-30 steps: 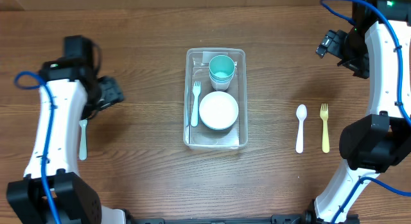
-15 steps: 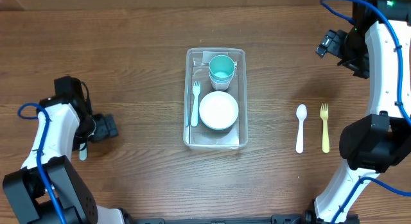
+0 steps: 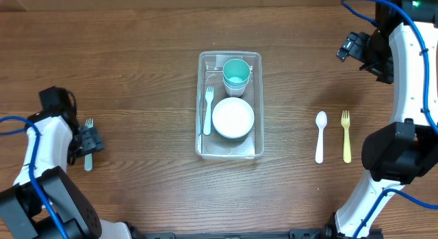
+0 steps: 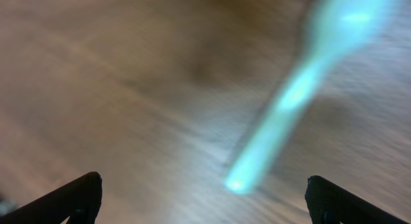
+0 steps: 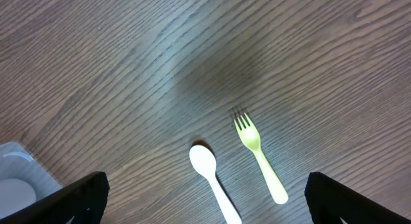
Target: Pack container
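The clear rectangular container (image 3: 230, 55) stands mid-table and holds a teal cup (image 3: 237, 72), a white bowl (image 3: 233, 118) and a pale fork (image 3: 207, 110). A pale teal fork (image 3: 88, 158) lies on the table at the far left. My left gripper (image 3: 91, 140) hangs over its middle, open and empty. In the left wrist view the fork (image 4: 289, 102) is a blur between the wide-apart fingers (image 4: 77, 198). My right gripper (image 3: 349, 46) is open and empty at the back right. A white spoon (image 5: 215, 179) and a yellow fork (image 5: 260, 156) lie below it.
The white spoon (image 3: 320, 136) and the yellow fork (image 3: 346, 136) lie side by side to the right of the container. A corner of the container (image 5: 19, 179) shows at the left edge of the right wrist view. The table is brown wood.
My left arm has swung to the front and down to the left, and its gripper now sits low over the teal fork. The right arm has not moved.
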